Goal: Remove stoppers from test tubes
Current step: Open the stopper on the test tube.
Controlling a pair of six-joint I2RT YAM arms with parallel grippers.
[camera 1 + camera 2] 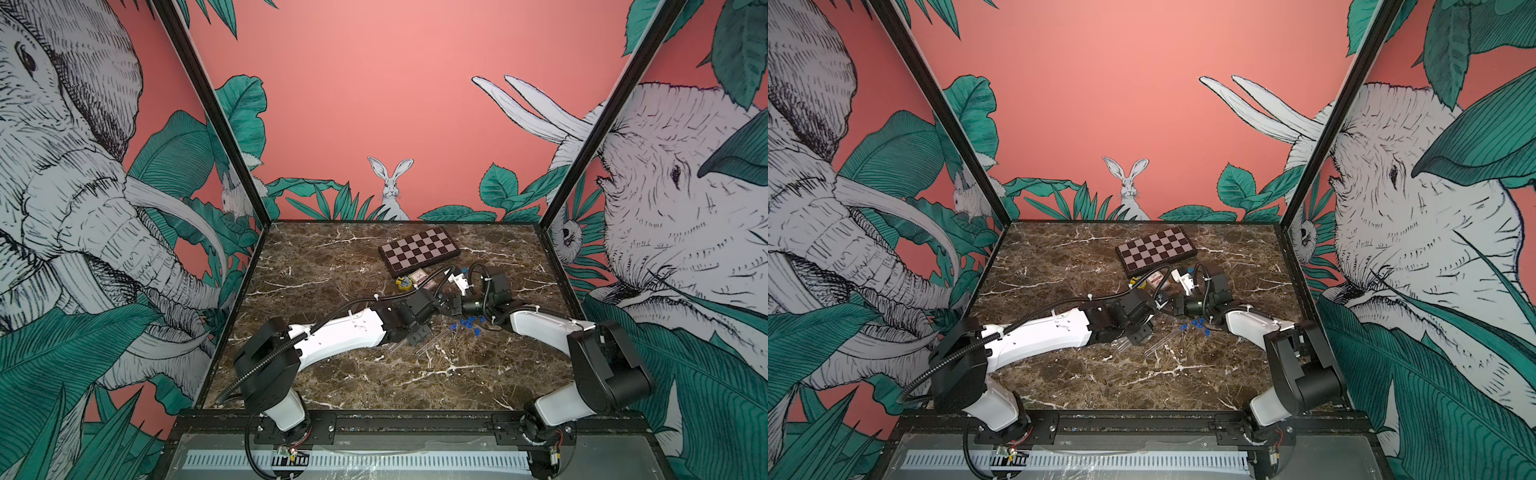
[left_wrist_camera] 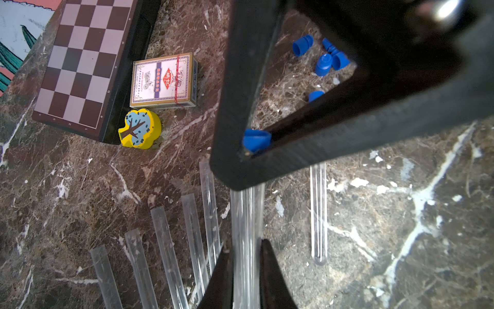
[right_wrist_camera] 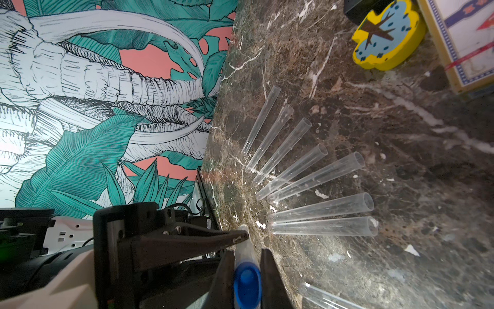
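Holding one clear test tube (image 2: 247, 214) pinched tight in my left tool (image 2: 246, 247), I have my right tool (image 3: 246, 255) clamped shut on the bright blue stopper (image 3: 247, 285) at that tube's end, the two tools tip to tip. Open-ended tubes (image 3: 320, 207) lie fanned on the surface (image 2: 401, 214) just beside my left tool, one more lies apart on its other side, and loose stoppers (image 2: 324, 63) sit clustered on the surface near my right tool.

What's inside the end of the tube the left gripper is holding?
A blue stopper plugs the end of the tube, pinched by the right gripper. How far it reaches inside is hidden by that gripper.
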